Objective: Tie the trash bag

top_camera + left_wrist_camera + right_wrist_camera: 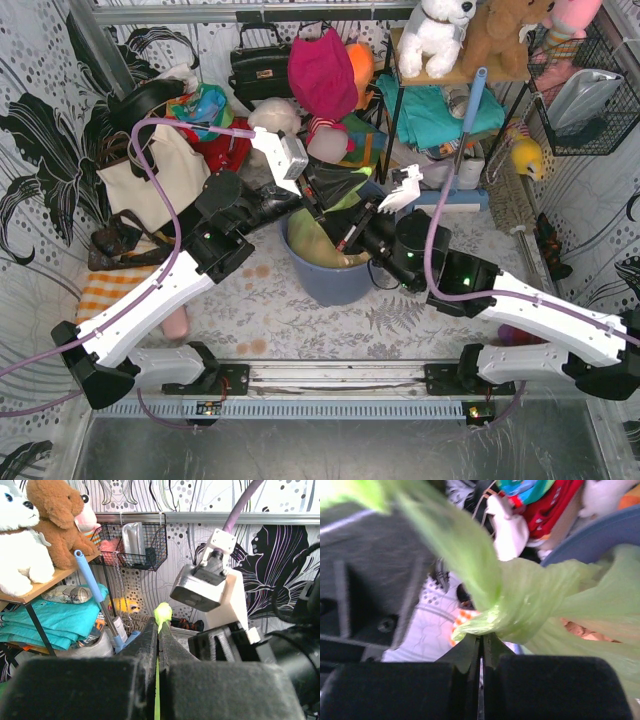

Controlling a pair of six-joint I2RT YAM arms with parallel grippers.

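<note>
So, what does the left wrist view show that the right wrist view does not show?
Only the left wrist view: a shelf with a white plush toy and a brown plush dog, a wire basket on the wall, and the left claw shut on a thin strip of the trash bag. Only the right wrist view: the bag's plastic gathered into a bunch at the right claw, brown paper inside, and the bin with its blue rim. Both: a shut claw pinching light-green plastic.

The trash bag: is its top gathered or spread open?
Gathered. The trash bag bunches into a narrow neck pinched by the right hand.
</note>
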